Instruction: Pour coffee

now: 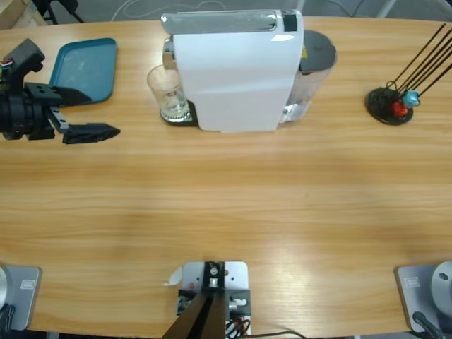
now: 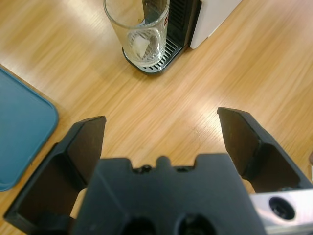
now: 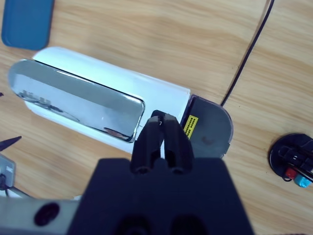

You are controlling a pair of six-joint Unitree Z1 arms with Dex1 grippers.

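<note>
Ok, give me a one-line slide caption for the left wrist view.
Open left gripper faces an empty clear glass on the coffee machine drip tray, blue tray alongside.

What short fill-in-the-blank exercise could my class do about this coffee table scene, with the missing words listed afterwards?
1. The clear glass stands on the drip tray of the white ____ machine.
2. The left gripper, aimed at the glass, has its jaws ____.
3. The right gripper, hanging above the machine, has its jaws ____.
4. The flat tray beside the left gripper is ____ in colour.

Missing words: coffee; open; shut; blue
</note>
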